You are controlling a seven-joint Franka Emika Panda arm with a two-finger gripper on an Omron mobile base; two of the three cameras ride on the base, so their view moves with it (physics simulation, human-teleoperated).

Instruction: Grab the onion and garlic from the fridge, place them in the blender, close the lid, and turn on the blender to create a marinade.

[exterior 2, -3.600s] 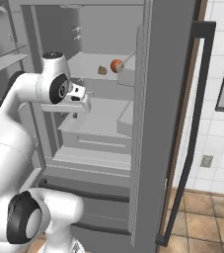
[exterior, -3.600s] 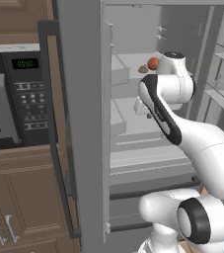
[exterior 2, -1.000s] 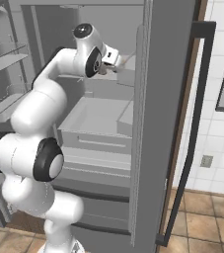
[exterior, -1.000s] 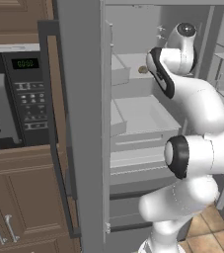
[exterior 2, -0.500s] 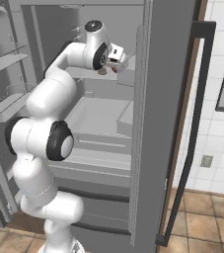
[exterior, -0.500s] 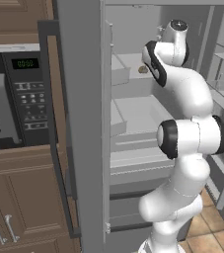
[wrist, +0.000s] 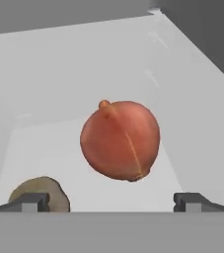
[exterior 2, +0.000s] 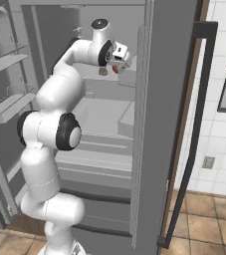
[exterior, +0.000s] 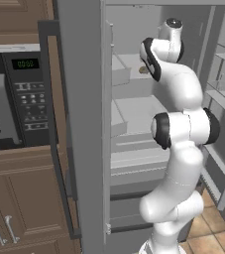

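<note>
The orange-red onion [wrist: 121, 141] lies on a pale upper shelf of the open fridge [exterior 2: 170, 109], straight ahead of my open gripper [wrist: 111, 201] and a little beyond its fingertips [wrist: 192, 200]. Nothing is between the jaws. The tan garlic [wrist: 40, 190] sits just left of the onion, close by the left fingertip. From the right base, my gripper [exterior 2: 120, 60] reaches into the upper shelf, with the onion [exterior 2: 115, 69] and garlic [exterior 2: 103, 71] just under it. From the left base, the arm hides the hand, and a bit of garlic [exterior: 143, 70] shows beside it.
The grey fridge door [exterior: 79, 124] with its long dark handle stands open on the left. A black microwave [exterior: 15, 99] sits over brown cabinets. Door racks [exterior 2: 10, 55] hang at the left, and lower shelves and drawers [exterior 2: 99, 149] lie below the arm.
The arm has stretched upward and pushed the hand deeper into the upper shelf, closer to the onion. The jaws have stayed open.
</note>
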